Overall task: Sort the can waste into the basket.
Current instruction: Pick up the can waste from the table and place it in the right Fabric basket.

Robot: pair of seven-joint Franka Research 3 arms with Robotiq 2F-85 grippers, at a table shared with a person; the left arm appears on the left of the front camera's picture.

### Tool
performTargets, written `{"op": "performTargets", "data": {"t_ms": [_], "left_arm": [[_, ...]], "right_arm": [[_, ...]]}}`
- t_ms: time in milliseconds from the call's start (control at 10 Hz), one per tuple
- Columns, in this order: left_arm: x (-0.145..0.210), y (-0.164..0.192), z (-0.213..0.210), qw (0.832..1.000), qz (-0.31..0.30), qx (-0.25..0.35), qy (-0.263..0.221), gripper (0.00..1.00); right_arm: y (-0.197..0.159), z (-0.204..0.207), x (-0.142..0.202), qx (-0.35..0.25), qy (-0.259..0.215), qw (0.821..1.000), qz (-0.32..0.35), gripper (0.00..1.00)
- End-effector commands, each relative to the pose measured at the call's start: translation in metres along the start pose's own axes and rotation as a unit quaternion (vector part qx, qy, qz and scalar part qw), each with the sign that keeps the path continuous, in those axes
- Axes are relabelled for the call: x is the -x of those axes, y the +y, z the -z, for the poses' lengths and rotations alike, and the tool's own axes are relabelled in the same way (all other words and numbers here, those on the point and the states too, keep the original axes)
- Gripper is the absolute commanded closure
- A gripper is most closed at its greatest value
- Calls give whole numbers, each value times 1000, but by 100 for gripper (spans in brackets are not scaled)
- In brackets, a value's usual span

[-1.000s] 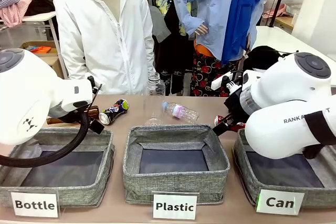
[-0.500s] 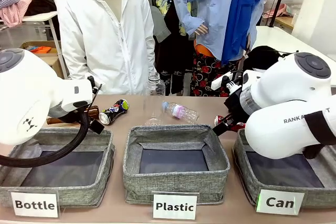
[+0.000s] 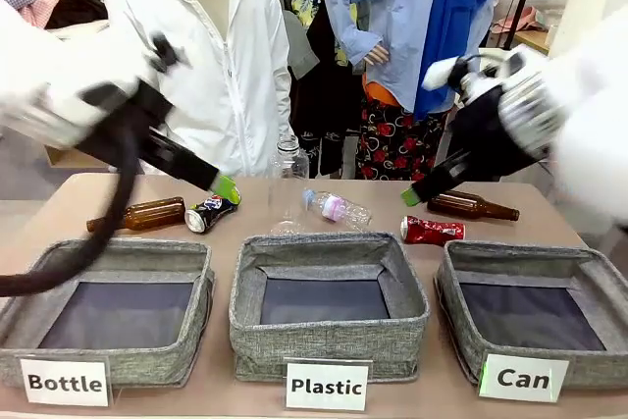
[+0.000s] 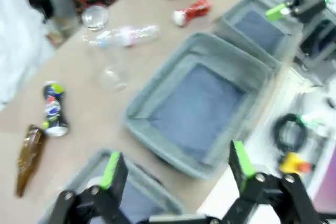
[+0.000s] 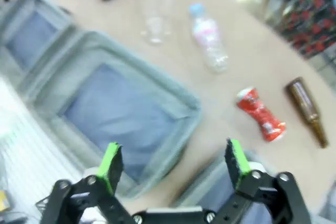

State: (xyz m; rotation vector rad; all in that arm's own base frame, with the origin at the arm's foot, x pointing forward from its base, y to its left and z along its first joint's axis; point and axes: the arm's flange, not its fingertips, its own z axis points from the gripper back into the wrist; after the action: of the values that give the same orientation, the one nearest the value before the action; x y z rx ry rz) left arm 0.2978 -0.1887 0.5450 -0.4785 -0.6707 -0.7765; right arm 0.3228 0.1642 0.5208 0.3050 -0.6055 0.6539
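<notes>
Tan tabletop (image 3: 88,205), red can (image 3: 432,231) near brown bottle (image 3: 473,207), behind grey basket (image 3: 535,254)

Bright, even indoor light from overhead; shadows were soft and short, deepest inside the Plastic basket (image 3: 329,245) below its near wall. In the front view the basket, its label and the table (image 3: 245,205) behind it were sharp. The left arm (image 3: 88,105), left of the basket, and the right arm (image 3: 549,115), right of it, were smeared into pale streaks by motion blur. The red can (image 3: 432,231), behind-right of the basket, showed a slight sheen. Both wrist views were soft throughout, tilted, with basket edges blurred.
</notes>
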Motion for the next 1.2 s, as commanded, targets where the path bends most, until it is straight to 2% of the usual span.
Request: {"op": "performTargets", "data": {"t_ms": [0,100,200,300,400,500,600,800,900,1000,1100], "left_arm": [[36,23,-60,994,-24,103,27,0],[64,35,-92,987,-31,154,15,0],[91,54,-119,984,-70,164,-23,0],[114,84,-135,976,-115,174,-62,0],[131,104,-130,962,-177,185,-96,0],[158,115,-125,944,-238,189,-126,0],[191,141,-125,920,-299,196,-160,0],[247,178,-111,859,-396,220,-239,0],[263,181,-110,843,-421,214,-258,0],[260,178,-106,842,-435,186,-260,0],[250,173,-97,846,-442,147,-259,0]], "right_arm": [[-30,-58,20,-103,20,989,108,0],[-52,-80,39,-144,4,978,152,0],[-84,-94,61,-176,-10,964,197,0],[-125,-97,81,-206,-30,942,263,0],[-170,-96,108,-247,-59,906,339,0],[-204,-93,134,-276,-87,868,405,0],[-234,-86,158,-315,-123,829,446,0],[-272,-66,189,-327,-153,769,527,0],[-274,-63,195,-329,-163,765,530,0],[-274,-62,195,-305,-175,763,542,0],[-273,-67,211,-317,-148,764,542,0]]}}
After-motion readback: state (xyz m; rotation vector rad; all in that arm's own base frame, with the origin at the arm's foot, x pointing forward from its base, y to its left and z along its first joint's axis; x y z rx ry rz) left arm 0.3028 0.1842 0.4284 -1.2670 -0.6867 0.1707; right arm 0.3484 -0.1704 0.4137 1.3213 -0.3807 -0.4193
